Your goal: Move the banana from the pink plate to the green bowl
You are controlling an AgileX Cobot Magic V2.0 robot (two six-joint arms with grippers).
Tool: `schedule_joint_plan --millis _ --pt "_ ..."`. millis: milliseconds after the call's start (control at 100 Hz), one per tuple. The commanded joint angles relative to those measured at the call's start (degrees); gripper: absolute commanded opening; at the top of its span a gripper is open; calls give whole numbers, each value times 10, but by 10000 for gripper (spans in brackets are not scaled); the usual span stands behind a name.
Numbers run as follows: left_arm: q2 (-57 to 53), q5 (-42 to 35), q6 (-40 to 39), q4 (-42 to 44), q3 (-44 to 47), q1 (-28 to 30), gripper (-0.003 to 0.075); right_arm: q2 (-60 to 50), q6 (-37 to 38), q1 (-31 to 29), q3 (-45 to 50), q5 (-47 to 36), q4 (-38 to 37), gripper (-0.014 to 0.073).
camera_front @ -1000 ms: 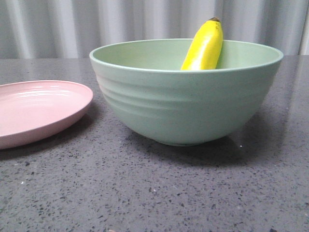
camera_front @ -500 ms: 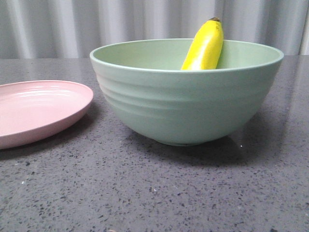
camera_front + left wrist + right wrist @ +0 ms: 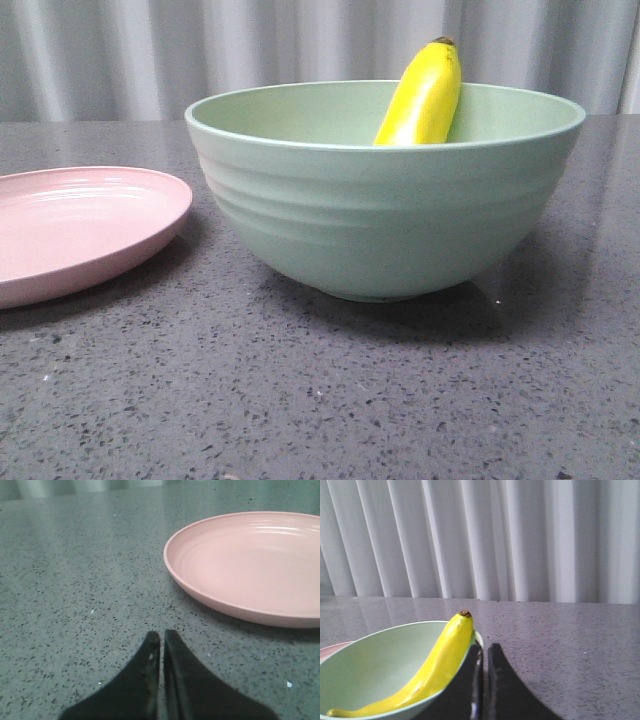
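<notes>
1. the left gripper has its dark jaws pressed together on nothing, low over the speckled grey stone table. the right gripper likewise has its jaws together and empty, just beside the rim of the large pale mint-green matte bowl.
2. the glossy bright-yellow curved banana lies inside the bowl. its long axis slopes up the bowl's inner wall, with the dark brown tip poking above the rim. in the right wrist view its thin lower end reaches down toward the bowl's floor.
3. the right arm is the nearer one: the banana lies just beside its closed jaws, with only the rim between them. the left gripper is well away from the bowl, close to the shallow round pale pink matte plate.
4. the pink plate holds nothing and sits near the bowl without touching it. by this layout the transfer looks done, so no further grasp seems needed.
5. the bowl is deep, with faint horizontal ridges outside. the banana's skin looks smooth and slick.
</notes>
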Motion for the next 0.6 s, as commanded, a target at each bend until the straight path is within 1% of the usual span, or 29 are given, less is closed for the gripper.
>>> schedule_joint_plan --millis 0,220,320,400,430,520,560,590 --pt "-17 -38 -5 0 6 1 -20 4 -8 -21 -12 -46 -9 -70" --pt "-17 -38 -5 0 6 1 -20 4 -8 -115 59 -126 -9 -70" --pt "-17 -38 -5 0 6 1 -20 -2 -7 -161 93 -128 -10 -70" --pt "-17 -38 -5 0 6 1 -20 -15 -1 -191 118 -128 -31 -70" --pt "-17 -38 -5 0 6 1 -20 -22 0 -200 117 -90 -44 -70" --pt "-17 -38 -5 -1 6 1 -20 -41 8 -220 117 -40 -80 -70" --pt "-17 -38 -5 -1 6 1 -20 -52 26 -227 117 -18 -96 -70" --pt "-17 -38 -5 -1 6 1 -20 -62 49 -234 117 3 -124 -70"
